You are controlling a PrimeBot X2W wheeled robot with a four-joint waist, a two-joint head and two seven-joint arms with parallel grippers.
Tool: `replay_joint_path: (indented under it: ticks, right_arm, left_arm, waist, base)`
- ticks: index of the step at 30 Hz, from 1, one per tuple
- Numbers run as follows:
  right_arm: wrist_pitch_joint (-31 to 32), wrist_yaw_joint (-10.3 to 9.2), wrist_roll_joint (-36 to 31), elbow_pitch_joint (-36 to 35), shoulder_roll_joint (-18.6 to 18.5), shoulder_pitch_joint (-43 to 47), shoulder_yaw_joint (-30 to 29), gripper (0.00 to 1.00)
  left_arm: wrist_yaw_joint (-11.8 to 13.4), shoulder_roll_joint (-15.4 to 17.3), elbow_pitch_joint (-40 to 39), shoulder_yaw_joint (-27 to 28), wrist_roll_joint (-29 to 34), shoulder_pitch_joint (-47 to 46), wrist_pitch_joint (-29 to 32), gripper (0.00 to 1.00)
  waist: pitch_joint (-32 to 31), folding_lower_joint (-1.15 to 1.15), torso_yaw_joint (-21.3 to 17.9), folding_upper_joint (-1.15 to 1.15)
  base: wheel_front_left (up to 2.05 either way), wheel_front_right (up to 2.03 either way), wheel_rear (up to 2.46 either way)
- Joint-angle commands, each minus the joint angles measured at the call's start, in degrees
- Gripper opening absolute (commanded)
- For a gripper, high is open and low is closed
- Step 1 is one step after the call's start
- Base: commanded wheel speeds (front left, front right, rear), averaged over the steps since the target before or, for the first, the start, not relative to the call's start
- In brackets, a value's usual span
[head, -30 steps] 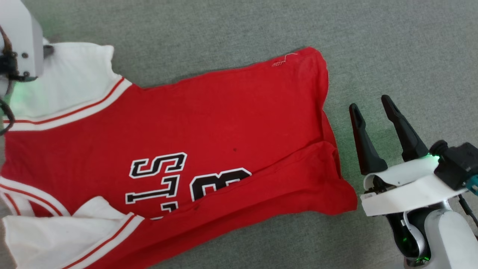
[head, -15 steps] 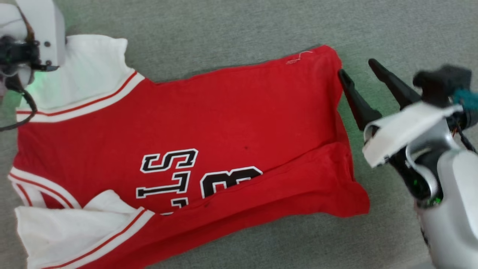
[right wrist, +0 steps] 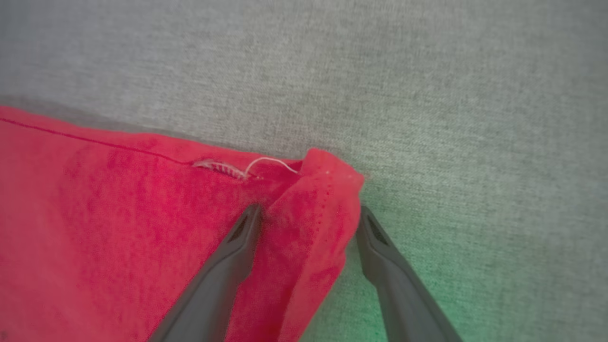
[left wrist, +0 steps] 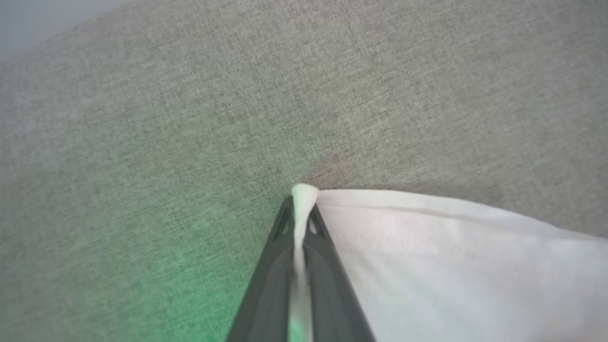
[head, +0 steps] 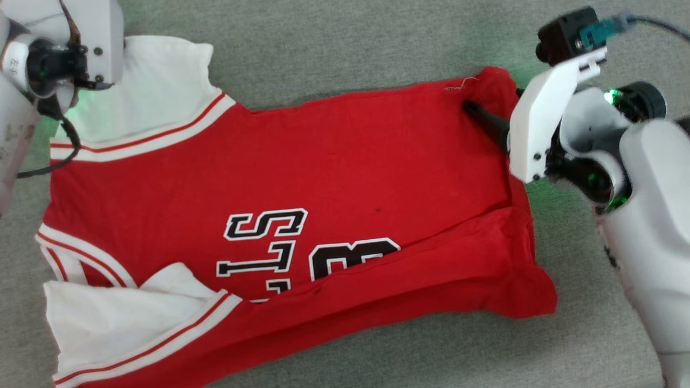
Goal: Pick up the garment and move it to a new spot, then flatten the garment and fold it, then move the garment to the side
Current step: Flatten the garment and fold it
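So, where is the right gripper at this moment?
The right gripper is at the upper right of the head view, at the garment's far hem corner; in its wrist view the open fingers straddle that corner, near a loose white thread.

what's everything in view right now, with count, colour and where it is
garment: 1, red with white sleeves and black white-outlined lettering, spread on the surface, one long edge folded over part of the lettering
loose thread: 1, white, at the red hem corner
surface: 1, grey woven fabric, under the garment
right forearm: 1, pale, at the right edge of the head view
left claw: 1, dark, shut on the edge of a white sleeve
right claw: 1, dark, open, one finger on the red cloth and one on the grey surface, hem corner between them
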Motion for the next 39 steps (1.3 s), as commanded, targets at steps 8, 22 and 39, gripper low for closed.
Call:
replay_joint_path:
  ticks: [8,22,39]
  right_arm:
    - [8.54,-0.04,3.26,6.13,-1.74,-1.47,3.24,0.0]
    - [-1.88,-0.05,6.09,1.58,-11.62,2.75,5.35,0.0]
    - [-3.99,-0.05,11.0,-9.81,-22.03,22.13,3.79,0.0]
  left_arm:
    - [-0.63,-2.56,2.42,-0.84,-0.42,3.45,-1.91,0.0]
    - [-2.95,-3.05,0.32,-0.88,-0.7,3.49,-4.69,0.0]
    - [8.49,9.41,-31.23,-0.99,-5.19,22.01,-3.37,0.0]
  waist:
    - [-0.52,0.0,1.65,0.0]
    - [-11.73,0.0,9.39,0.0]
    - [-22.64,0.0,16.58,0.0]
  base:
    - [0.0,0.0,0.0]
    - [0.0,0.0,0.0]
    - [0.0,0.0,0.0]
